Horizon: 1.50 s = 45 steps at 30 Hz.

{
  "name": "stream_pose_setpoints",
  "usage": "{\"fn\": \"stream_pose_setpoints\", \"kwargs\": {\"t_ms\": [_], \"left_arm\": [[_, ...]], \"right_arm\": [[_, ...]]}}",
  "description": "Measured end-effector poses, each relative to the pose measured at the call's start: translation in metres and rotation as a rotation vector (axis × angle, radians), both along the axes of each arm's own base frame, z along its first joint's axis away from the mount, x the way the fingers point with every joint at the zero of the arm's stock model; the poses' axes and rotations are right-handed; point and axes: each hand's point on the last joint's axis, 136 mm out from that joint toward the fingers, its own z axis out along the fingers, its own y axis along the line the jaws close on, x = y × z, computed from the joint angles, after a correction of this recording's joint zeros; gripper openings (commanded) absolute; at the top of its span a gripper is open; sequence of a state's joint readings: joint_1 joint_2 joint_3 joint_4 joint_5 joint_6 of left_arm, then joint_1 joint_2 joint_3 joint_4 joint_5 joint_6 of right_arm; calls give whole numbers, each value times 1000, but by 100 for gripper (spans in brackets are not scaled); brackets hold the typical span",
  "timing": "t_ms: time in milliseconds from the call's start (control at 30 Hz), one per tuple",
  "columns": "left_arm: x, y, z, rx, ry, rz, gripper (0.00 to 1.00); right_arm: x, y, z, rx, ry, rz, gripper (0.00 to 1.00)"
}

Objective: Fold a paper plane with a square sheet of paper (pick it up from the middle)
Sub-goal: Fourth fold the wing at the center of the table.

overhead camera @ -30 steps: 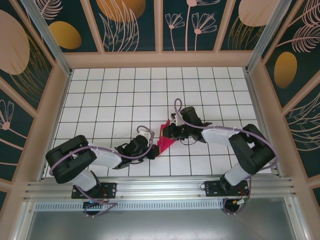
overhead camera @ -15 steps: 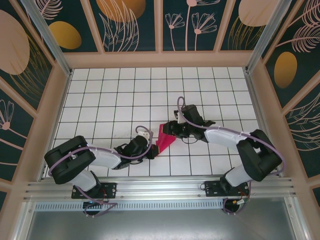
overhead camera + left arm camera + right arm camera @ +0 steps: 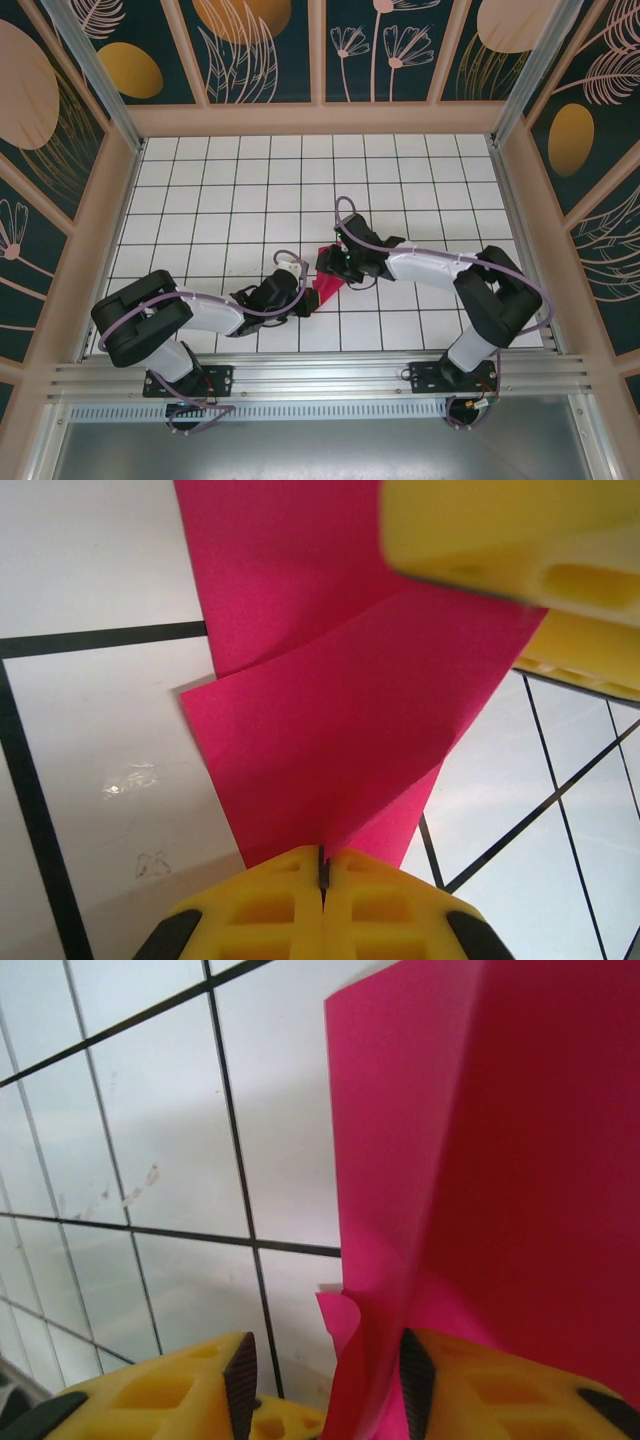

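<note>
The magenta-pink sheet of paper (image 3: 326,291) is folded into overlapping layers and stands partly lifted off the white grid table (image 3: 200,200). My left gripper (image 3: 303,301) is shut on its narrow lower end; in the left wrist view the yellow fingertips (image 3: 290,890) pinch the paper (image 3: 340,710) at the crease. My right gripper (image 3: 329,264) is at the paper's far end. In the right wrist view its jaws (image 3: 322,1385) stand apart, and a curled edge of the paper (image 3: 480,1160) lies between them, against the right pad (image 3: 416,1380). A gap shows on the left side.
A yellow finger of the right gripper (image 3: 500,540) hangs close over the paper in the left wrist view. Both arms meet near the table's middle front. Patterned walls (image 3: 320,50) enclose the table on three sides, and a metal rail (image 3: 320,375) runs along the near edge.
The right gripper has moved left and nearer to the left gripper, covering more of the paper, and its jaws have parted. The left gripper has kept its grip and place.
</note>
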State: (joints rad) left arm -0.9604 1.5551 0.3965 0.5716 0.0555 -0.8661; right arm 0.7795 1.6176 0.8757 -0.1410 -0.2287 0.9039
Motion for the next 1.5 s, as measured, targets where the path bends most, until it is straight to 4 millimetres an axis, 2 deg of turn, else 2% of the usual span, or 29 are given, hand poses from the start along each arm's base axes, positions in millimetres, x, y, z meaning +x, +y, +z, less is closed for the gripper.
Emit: {"fn": "stream_pose_setpoints", "kwargs": {"t_ms": [133,200,300,467,500,567,600,700,767,833,900,1000,1067,1200,1300,1500], "left_arm": [[0,0,0,1,0,0,0],[0,0,-1,4,-1,-3,0],[-1,1,-1,10,-2,-6,0],[0,0,-1,15,-5,-11,0],[0,0,-1,16,-7,-13,0],[0,0,-1,15,-9,-14,0],[0,0,-1,17,-10,-15,0],[0,0,-2,21,-8,-15,0],[-1,1,-2,23,-7,-16,0],[-1,0,-2,22,-5,-18,0],[-2,0,-2,19,-1,-22,0],[-4,0,-3,12,5,-28,0],[-6,1,-4,3,10,-29,0],[-8,6,-6,-34,39,-10,0],[-8,10,-6,-61,59,6,0],[-7,9,-2,-107,85,19,0]], "right_arm": [[3,-4,-6,-50,13,-28,24],[5,-6,-7,-71,12,-38,13],[5,-8,-7,-91,14,-44,5],[4,-11,-7,-108,15,-45,0],[4,-11,-6,-111,15,-45,2],[4,-10,-5,-114,13,-44,13],[4,-10,-5,-115,11,-41,26],[6,-10,-2,-126,-6,-22,45],[6,-11,3,-128,-28,-8,54],[6,-12,14,-109,-65,9,59],[6,-13,33,-69,-124,31,57],[5,-13,61,26,-203,72,41],[5,-14,69,84,-236,105,30],[-5,-18,58,149,-212,179,22],[-16,-12,54,181,-190,250,14],[-25,4,43,248,-149,347,14]]}}
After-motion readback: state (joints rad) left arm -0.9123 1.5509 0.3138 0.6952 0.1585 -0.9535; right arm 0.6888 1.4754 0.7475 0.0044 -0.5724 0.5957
